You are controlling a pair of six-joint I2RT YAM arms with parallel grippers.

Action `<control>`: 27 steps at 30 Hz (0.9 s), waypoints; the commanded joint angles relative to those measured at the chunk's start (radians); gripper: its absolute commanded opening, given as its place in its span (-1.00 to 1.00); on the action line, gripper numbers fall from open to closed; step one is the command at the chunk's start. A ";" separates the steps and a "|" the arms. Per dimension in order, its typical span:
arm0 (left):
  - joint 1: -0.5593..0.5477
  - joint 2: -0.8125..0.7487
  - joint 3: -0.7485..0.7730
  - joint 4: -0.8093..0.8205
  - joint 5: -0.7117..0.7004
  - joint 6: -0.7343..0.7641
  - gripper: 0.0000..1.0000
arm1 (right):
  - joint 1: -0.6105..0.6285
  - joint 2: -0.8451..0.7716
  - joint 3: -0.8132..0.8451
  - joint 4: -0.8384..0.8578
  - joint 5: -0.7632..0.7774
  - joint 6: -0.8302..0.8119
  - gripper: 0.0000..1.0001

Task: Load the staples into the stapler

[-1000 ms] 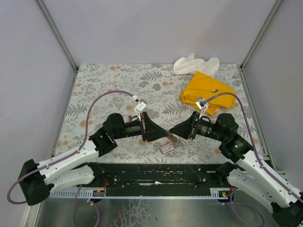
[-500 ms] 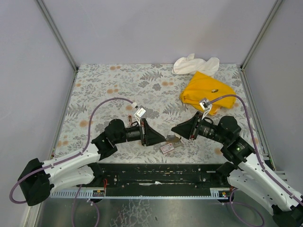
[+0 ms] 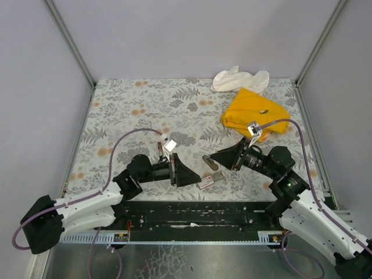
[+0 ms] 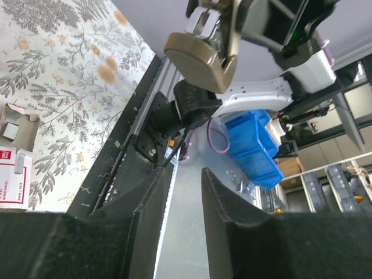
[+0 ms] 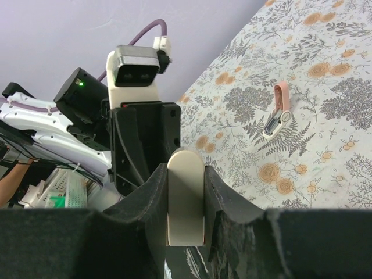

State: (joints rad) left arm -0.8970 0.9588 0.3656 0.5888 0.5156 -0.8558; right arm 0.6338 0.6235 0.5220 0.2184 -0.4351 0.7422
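The stapler (image 5: 186, 197) is a beige bar clamped between the fingers of my right gripper (image 5: 186, 160). It is held above the table near the front middle, and the top view shows the stapler (image 3: 210, 164) jutting leftward from the right gripper (image 3: 218, 160). The staples (image 3: 206, 182), a small pink box with a white label, lie on the mat just below it. In the left wrist view the staples (image 4: 13, 177) sit beside a tan inner piece (image 4: 14, 125). My left gripper (image 3: 188, 175) hovers left of the box, its jaws slightly apart and empty (image 4: 186, 171).
A small pink and white clip-like piece (image 3: 158, 146) lies on the floral mat behind the left arm. A yellow cloth (image 3: 253, 113) and a white cloth (image 3: 238, 78) lie at the back right. A black rail (image 3: 197, 212) runs along the near edge.
My left gripper has drawn back left and toward the near edge, away from the stapler. The right gripper has shifted slightly right and back, and the stapler now shows tilted up.
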 commanded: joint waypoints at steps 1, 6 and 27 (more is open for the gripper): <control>-0.002 -0.104 0.047 -0.094 -0.098 0.093 -0.31 | -0.003 -0.010 0.014 0.072 0.008 0.000 -0.94; 0.030 -0.130 0.190 -0.245 -0.154 0.196 -0.23 | -0.003 0.004 0.010 0.070 -0.052 0.003 -0.94; 0.043 0.060 0.289 -0.179 0.010 0.206 -0.37 | -0.003 -0.010 -0.005 0.024 -0.029 -0.004 -0.93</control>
State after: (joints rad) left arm -0.8608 1.0389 0.6926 0.3618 0.4732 -0.6460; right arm 0.6338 0.6277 0.5163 0.2092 -0.5007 0.7422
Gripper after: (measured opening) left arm 0.319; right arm 0.311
